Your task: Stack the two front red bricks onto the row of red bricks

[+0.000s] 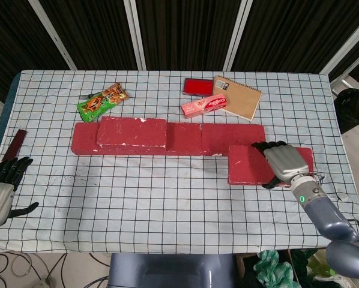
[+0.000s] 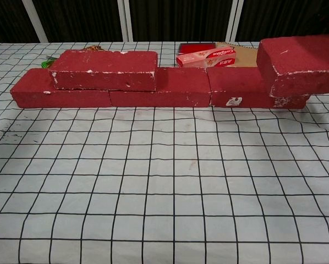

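We see the right hand (image 1: 283, 163) at the table's right side, fingers curled over the far edge of a red brick (image 1: 251, 164), gripping it, forearm running down-right. Left hand (image 1: 2, 189) sits at the left edge, dark fingers spread, holding nothing.

Your right hand (image 1: 283, 163), at the lower right of the head view, has a silver-grey shell over its back and black fingers, and behind it a small green light glows on the wrist where the blue-grey, rounded arm segments begin. Your left hand (image 1: 0, 193), at the lower left edge, shows the same silver-grey shell and black fingers. The chest view shows neither.
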{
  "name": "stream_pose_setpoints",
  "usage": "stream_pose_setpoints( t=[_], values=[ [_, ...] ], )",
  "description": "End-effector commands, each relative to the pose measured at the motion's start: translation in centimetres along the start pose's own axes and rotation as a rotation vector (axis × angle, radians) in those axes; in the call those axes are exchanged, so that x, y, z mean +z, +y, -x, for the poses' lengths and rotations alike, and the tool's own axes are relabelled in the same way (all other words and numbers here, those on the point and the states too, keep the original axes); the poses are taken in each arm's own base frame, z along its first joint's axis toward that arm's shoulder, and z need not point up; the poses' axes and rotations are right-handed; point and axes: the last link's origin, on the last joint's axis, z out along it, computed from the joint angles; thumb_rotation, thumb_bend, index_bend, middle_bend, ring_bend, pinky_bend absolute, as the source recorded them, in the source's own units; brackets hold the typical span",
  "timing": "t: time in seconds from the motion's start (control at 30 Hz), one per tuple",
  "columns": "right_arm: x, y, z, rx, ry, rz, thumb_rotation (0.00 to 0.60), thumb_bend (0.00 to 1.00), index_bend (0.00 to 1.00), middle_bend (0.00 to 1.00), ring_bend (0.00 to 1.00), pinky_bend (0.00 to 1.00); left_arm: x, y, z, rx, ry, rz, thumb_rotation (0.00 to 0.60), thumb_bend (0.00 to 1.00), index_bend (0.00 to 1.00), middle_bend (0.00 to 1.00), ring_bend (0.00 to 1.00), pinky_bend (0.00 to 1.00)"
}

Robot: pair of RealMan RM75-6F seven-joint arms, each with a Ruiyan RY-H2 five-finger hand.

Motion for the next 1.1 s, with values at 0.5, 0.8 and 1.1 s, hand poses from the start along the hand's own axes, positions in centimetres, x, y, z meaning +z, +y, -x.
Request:
stream_pose_setpoints(
  t=[0.5, 0.8, 1.1],
  values=[
    [10.1, -2.6, -3.9, 0.158, -0.022, -0.079, 0.600, 0.42, 0.27, 0.30, 0.28, 0.18, -0.4, -0.1, -0.3, -0.004, 0.023, -0.016, 0.600, 0.00, 0.05, 0.05, 0.00, 0.00],
    [12.3, -4.3, -3.5, 0.139, 0.024, -0.104, 0.600, 0.42, 0.28, 0.30, 0.29, 0.18, -0.2, -0.3, -0.1, 0.001, 0.017, -0.032, 0.600, 0.00, 0.05, 0.05, 0.00, 0.00],
    [14.7, -6.9, -2.3, 0.108, 0.026, -0.109, 0.600, 0.42, 0.29, 0.31, 0.29, 0.18, 0.1, -0.6, -0.1, -0.005, 0.020, -0.049, 0.600, 0.00, 0.05, 0.05, 0.00, 0.00]
  ],
)
